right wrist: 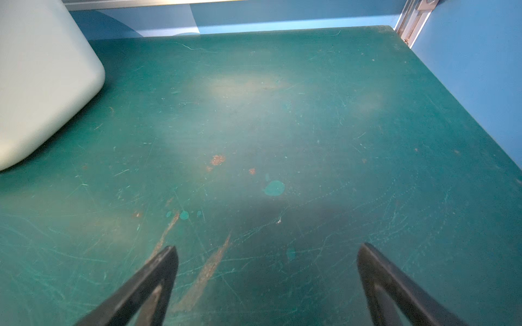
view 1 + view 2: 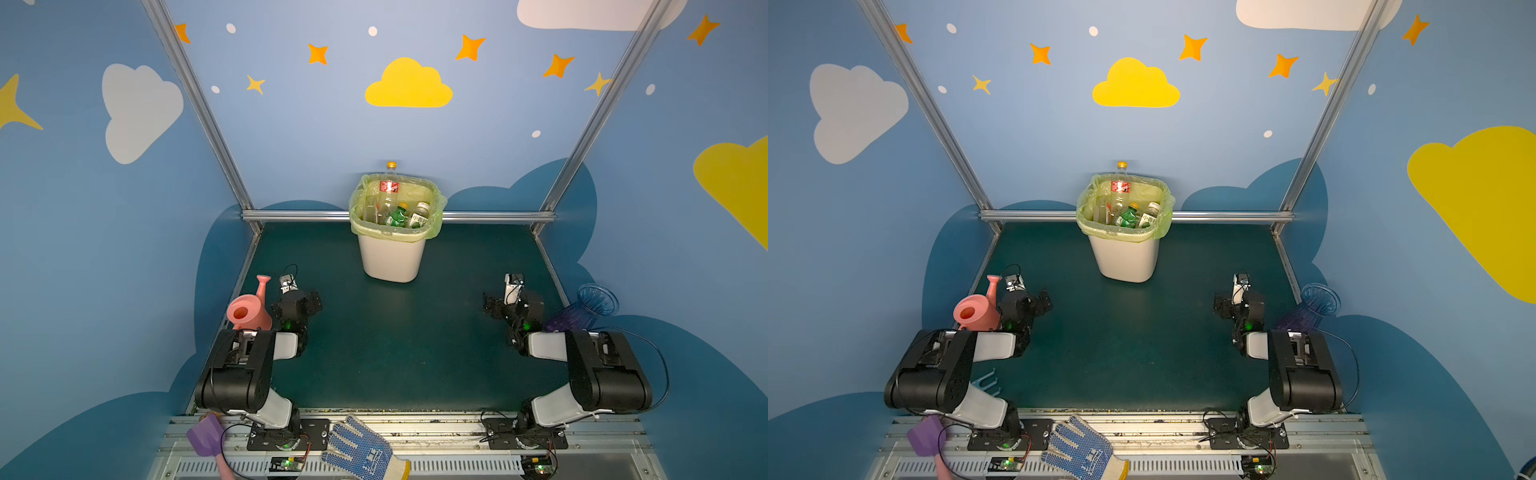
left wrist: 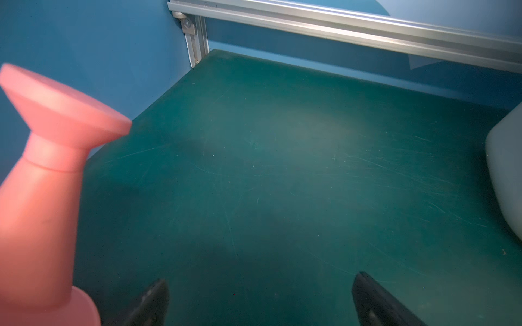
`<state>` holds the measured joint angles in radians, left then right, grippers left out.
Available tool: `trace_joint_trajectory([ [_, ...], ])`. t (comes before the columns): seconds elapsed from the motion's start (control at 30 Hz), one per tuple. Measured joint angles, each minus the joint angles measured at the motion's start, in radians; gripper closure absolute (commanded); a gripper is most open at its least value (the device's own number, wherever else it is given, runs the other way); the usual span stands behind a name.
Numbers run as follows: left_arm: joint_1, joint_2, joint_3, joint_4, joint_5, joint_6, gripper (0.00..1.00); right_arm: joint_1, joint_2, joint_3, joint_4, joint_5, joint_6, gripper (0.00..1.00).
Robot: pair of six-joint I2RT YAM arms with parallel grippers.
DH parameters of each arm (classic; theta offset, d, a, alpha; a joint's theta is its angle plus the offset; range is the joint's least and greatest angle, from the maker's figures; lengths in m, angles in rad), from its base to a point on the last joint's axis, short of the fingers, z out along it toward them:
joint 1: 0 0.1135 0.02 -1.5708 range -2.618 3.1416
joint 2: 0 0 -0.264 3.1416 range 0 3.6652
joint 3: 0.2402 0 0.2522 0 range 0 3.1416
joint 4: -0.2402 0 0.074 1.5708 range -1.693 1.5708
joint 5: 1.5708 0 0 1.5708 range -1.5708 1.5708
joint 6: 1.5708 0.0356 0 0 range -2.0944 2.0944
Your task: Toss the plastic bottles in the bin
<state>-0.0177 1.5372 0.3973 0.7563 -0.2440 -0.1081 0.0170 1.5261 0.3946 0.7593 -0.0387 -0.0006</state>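
Standing upright, the smooth white tapered bin (image 2: 390,262) wears a translucent yellow-green bag (image 2: 437,208) over its rim; inside it the plastic bottles (image 2: 395,210) jumble, one green, one tall and clear, red-labelled. Well apart from the bin, the left gripper (image 3: 260,282) and the right gripper (image 1: 267,249) gape wide over scratched green mat (image 1: 282,127), holding nothing.

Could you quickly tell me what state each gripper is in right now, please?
Left gripper: open, holding nothing.
Right gripper: open, holding nothing.
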Motion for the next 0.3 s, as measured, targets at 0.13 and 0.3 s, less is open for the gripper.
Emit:
trace_joint_trajectory([
  [0.13, 0.000, 0.000, 0.000, 0.000, 0.001, 0.000, 0.00, 0.000, 0.000, 0.000, 0.000, 0.000, 0.000, 0.02],
  [0.3, 0.000, 0.000, 0.000, 0.000, 0.004, 0.000, 0.00, 0.000, 0.000, 0.000, 0.000, 0.000, 0.000, 0.02],
])
